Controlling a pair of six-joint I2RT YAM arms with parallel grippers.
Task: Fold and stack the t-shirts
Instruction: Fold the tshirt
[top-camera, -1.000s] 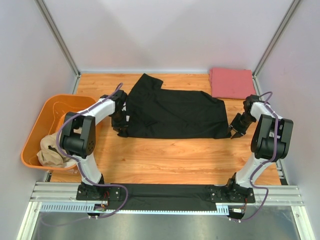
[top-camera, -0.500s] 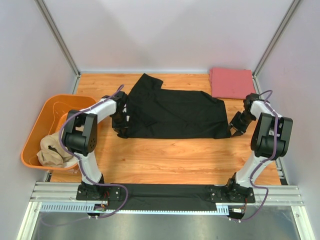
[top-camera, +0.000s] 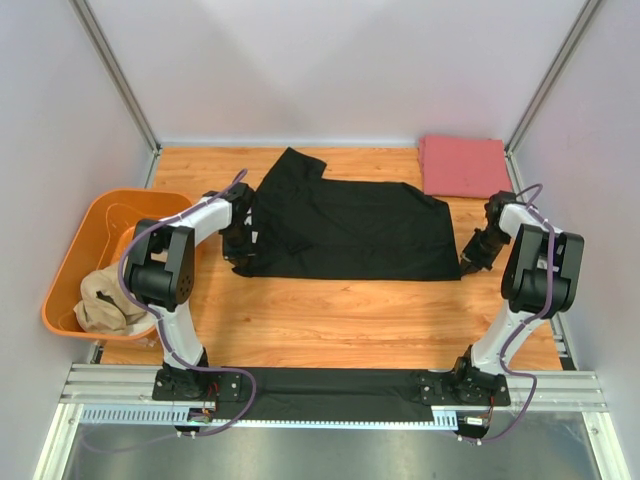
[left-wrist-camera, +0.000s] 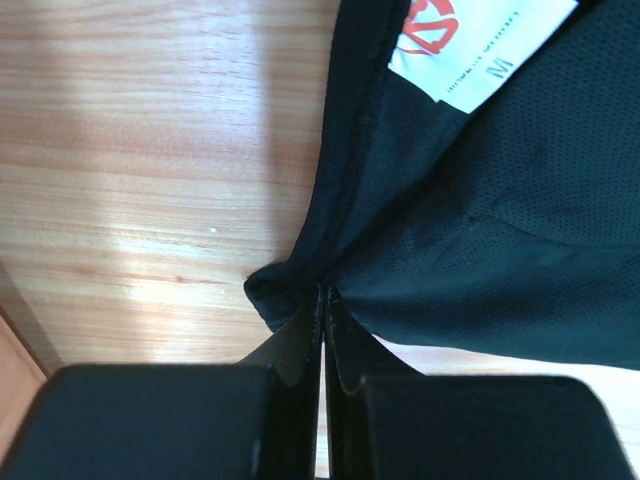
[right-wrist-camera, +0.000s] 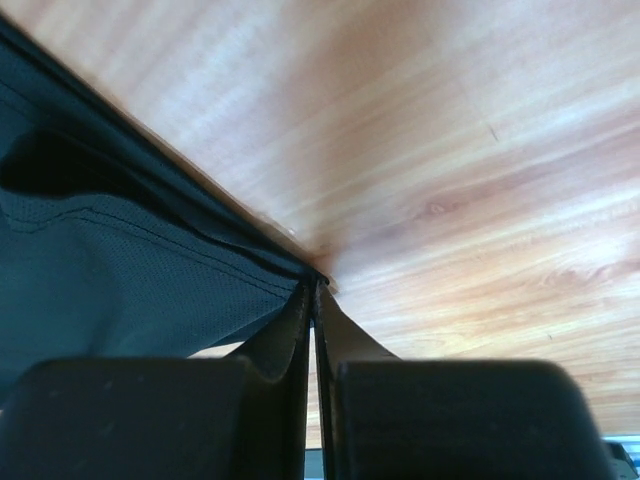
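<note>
1. Top external view: the black t-shirt (top-camera: 350, 230) lies spread across the middle of the wooden table (top-camera: 330, 310), with one sleeve pointing toward the far edge.
2. The left gripper (top-camera: 237, 255) sits at the shirt's left edge and the right gripper (top-camera: 468, 262) at its near right corner; from above, both grips can be seen.
3. Left wrist view: the left gripper (left-wrist-camera: 323, 300) has its fingers pressed together on a bunched fold of black hem, with the white neck label (left-wrist-camera: 480, 50) just beyond.
4. Right wrist view: the right gripper (right-wrist-camera: 313, 290) is pinched on the corner of the black cloth.
5. A folded pinkish-red t-shirt (top-camera: 463, 166) rests at the far right corner, apart from the black one.
6. The orange tub (top-camera: 120, 212) stands on the left end of the table and holds a crumpled tan t-shirt (top-camera: 105, 300).
</note>
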